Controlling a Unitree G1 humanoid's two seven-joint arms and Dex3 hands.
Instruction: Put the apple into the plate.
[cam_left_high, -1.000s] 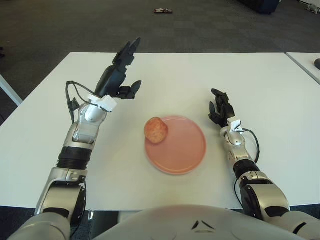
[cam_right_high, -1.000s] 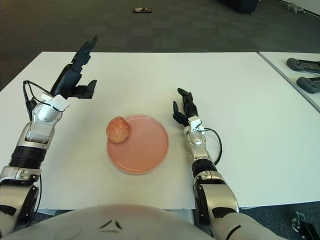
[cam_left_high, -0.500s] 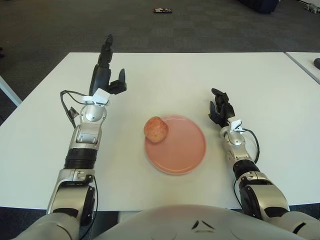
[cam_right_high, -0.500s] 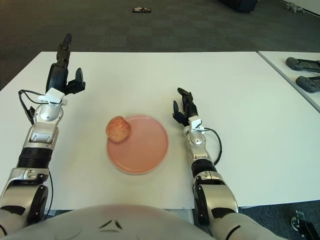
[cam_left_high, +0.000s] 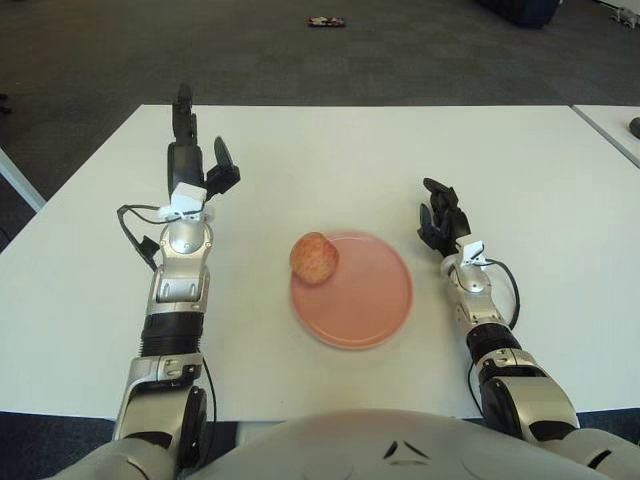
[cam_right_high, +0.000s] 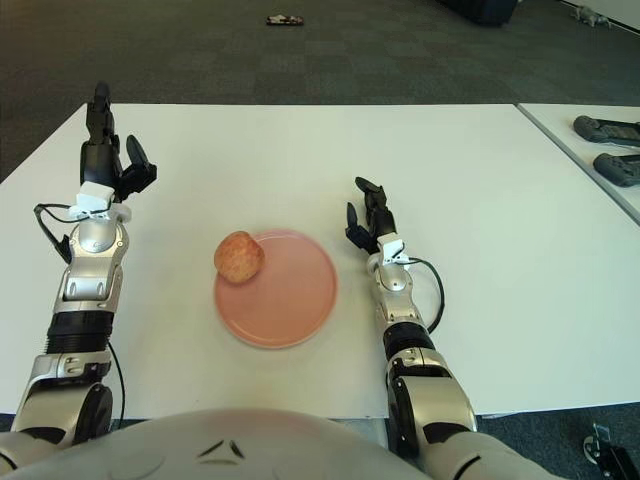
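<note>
A red-yellow apple (cam_left_high: 314, 258) rests on the left rim of the pink plate (cam_left_high: 365, 300), in the middle of the white table. My left hand (cam_left_high: 190, 158) is at the far left of the table, well away from the apple, with its fingers spread and pointing away from me, holding nothing. My right hand (cam_left_high: 440, 216) hovers a little above the table just right of the plate, fingers relaxed and empty.
The white table (cam_left_high: 340, 160) fills the view. Black controllers (cam_right_high: 610, 130) lie on a second table at the right edge. A small dark object (cam_left_high: 326, 21) lies on the carpet far behind.
My left hand has swung left and back toward my side, away from the apple, its forearm now pointing straight ahead. The apple, plate and right hand have stayed put.
</note>
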